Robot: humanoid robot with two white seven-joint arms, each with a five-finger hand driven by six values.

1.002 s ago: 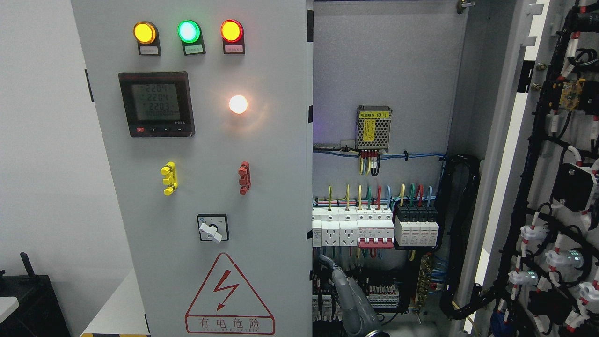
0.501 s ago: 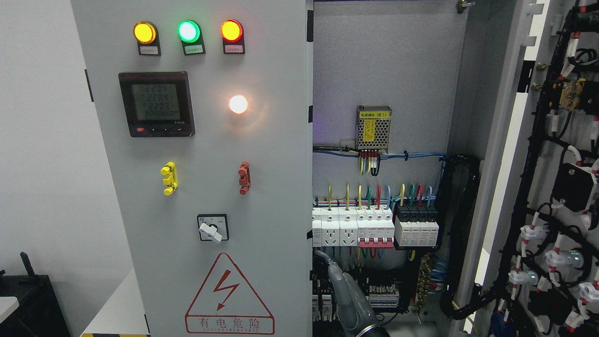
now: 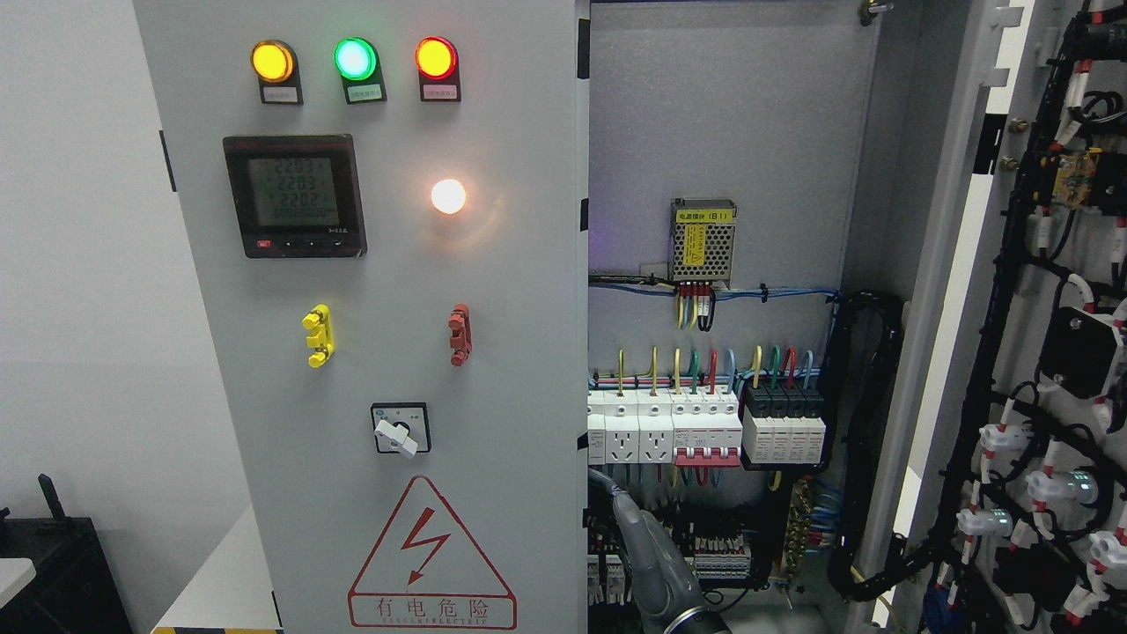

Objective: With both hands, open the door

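Observation:
The grey cabinet's left door (image 3: 396, 264) stands shut or nearly shut, with three lit lamps, a meter (image 3: 294, 195), a rotary switch (image 3: 401, 429) and a red warning triangle on it. The right door (image 3: 1057, 352) is swung wide open to the right, its wired inner side facing me. My right hand (image 3: 629, 528) rises from the bottom edge just right of the middle. It is inside the open cabinet, and its tip is close to the left door's free edge (image 3: 585, 493). I cannot tell whether it touches the edge. The left arm does not show.
Inside the cabinet are a row of breakers and sockets (image 3: 704, 427), a mesh power supply (image 3: 703, 239) and a thick black cable bundle (image 3: 867, 440). A black object (image 3: 53, 563) stands at the lower left beside a white wall.
My right hand has shifted slightly left and up, closer to the left door's free edge. Both doors stand as before.

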